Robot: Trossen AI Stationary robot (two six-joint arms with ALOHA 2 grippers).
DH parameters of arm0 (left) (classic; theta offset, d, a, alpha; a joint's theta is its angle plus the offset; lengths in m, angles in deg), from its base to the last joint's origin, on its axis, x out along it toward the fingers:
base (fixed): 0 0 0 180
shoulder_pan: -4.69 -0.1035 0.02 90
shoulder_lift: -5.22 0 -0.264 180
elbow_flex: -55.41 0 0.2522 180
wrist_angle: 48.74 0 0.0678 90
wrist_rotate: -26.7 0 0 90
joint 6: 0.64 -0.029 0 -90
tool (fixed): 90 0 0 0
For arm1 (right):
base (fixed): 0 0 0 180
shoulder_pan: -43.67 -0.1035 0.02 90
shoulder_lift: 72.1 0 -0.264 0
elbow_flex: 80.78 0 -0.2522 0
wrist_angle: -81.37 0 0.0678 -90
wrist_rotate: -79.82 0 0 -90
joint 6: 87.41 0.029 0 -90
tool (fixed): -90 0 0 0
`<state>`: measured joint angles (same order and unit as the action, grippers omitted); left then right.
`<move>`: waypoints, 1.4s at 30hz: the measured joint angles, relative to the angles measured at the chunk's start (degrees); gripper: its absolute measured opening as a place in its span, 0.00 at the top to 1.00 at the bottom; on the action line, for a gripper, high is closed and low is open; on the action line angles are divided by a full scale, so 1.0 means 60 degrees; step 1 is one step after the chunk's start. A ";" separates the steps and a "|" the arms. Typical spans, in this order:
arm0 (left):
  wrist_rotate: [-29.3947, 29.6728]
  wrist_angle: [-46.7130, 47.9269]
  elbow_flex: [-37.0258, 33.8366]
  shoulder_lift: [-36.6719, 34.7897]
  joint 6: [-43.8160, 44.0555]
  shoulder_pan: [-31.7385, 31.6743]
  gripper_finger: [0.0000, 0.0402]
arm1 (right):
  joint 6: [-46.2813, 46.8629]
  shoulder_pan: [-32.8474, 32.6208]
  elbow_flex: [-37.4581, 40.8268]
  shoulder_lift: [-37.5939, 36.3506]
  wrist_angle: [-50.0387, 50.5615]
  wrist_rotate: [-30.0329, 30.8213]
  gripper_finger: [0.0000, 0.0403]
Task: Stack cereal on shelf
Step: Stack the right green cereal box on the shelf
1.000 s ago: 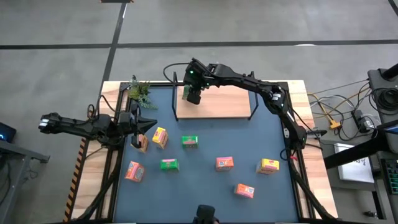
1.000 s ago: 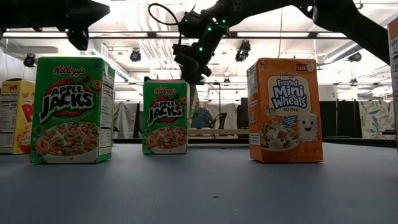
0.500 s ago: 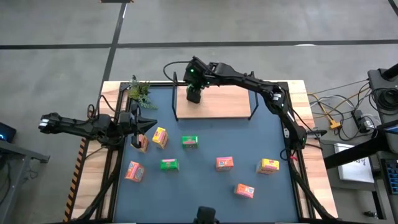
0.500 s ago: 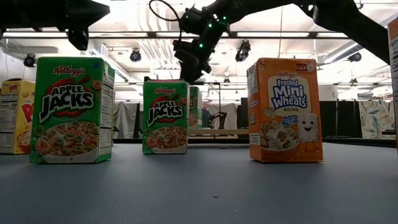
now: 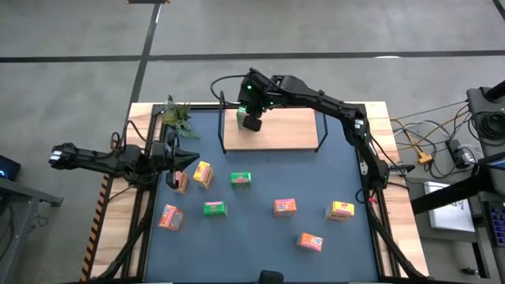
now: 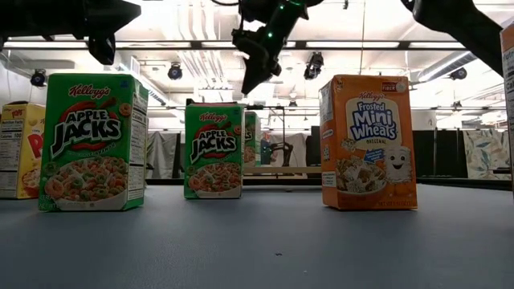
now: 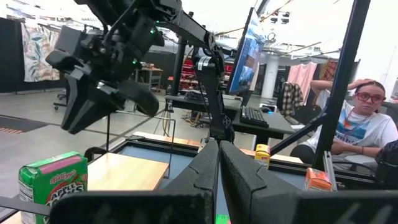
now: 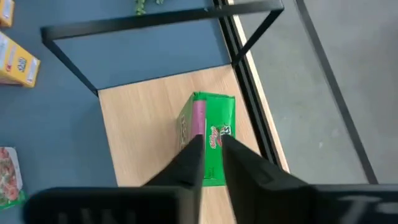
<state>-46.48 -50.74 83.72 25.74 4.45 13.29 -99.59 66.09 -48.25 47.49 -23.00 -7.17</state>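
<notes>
The right gripper (image 5: 252,122) is hovering over a green box (image 8: 210,134) standing on the shelf (image 5: 292,134) at its 10 o'clock corner, fingers nearly together and empty. The left gripper (image 5: 180,158) is waiting at the mat's 9 o'clock, fingers closed. Risk: lifting crookedly could clip and topple the box

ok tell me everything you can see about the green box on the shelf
The green box is a small printed carton with a green top and a pink side panel, labelled Apple Jacks. It stands upright on the light-wood shelf, near the far end by a black post, alone on the board. The right gripper hangs just above it with narrow-set fingers, and whether they touch it cannot be told. The left gripper waits shut at the table's left.
</notes>
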 joint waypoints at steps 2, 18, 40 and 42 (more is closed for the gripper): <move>0.0000 0.0001 0.0000 -0.0004 0.0000 0.0000 1.00 | 0.0006 0.0032 0.0168 0.0064 -0.0057 0.0004 0.96; 0.0011 0.0012 0.0000 -0.0004 -0.0004 0.0000 1.00 | -0.0219 0.0162 0.1235 0.0447 -0.2133 0.0236 0.97; 0.0015 0.0059 0.0000 0.0001 -0.0005 0.0000 1.00 | -0.0593 -0.0302 0.1377 0.0701 -0.2205 0.0199 0.97; 0.0015 0.0060 0.0000 0.0004 -0.0004 0.0000 1.00 | -0.0607 -0.0293 0.1396 0.0836 -0.2172 0.0644 0.97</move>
<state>-46.39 -50.38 83.72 25.76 4.42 13.29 -103.23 64.33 -39.88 52.51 -36.04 -3.31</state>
